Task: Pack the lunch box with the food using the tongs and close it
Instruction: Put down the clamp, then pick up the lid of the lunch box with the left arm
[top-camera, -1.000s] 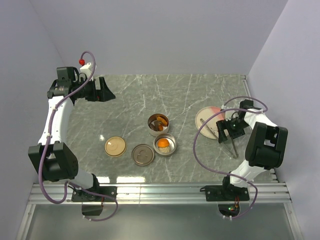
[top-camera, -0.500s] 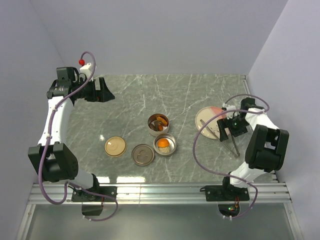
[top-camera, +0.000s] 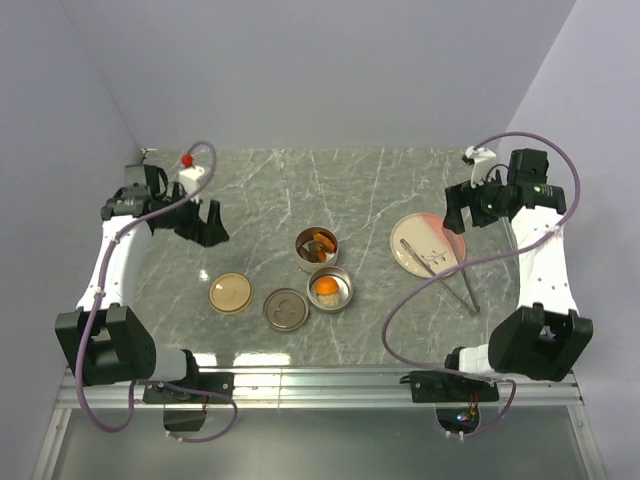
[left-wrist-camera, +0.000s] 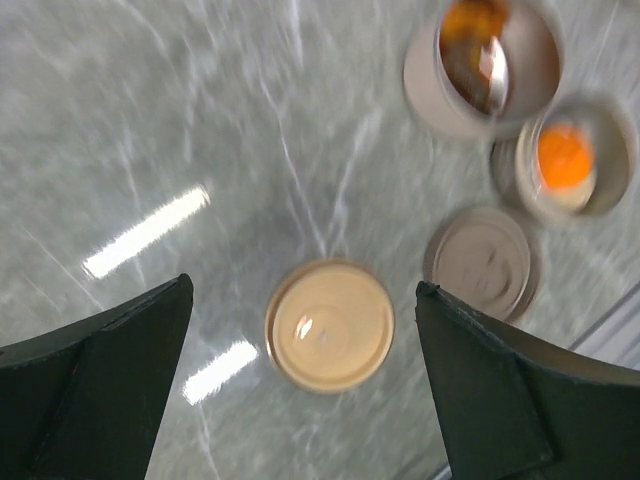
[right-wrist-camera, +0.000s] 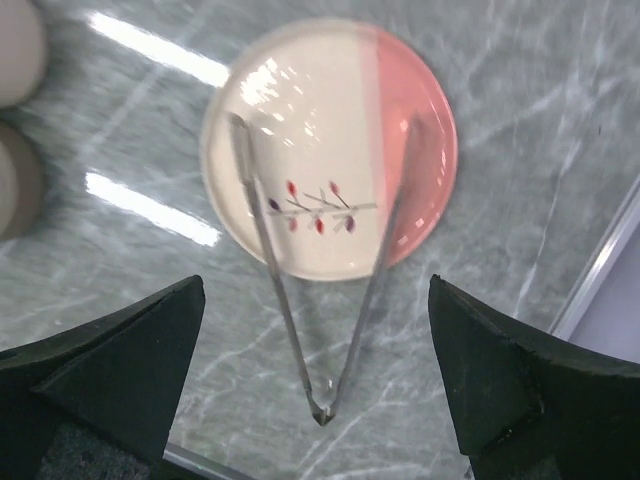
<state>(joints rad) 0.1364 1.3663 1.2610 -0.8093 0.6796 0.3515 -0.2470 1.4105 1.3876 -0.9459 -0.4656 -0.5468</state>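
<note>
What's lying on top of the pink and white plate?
Only the tongs: both arms lie across the plate, their joined end off its rim on the table. No food shows on it. Just the thin strips under the arms are hidden.

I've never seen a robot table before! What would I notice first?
Thin silver tongs lie in a V across a pink-and-white plate on the right. Mid-table, a bright orange chunk glows inside a round tin, beside another tin of orange-brown food.
</note>
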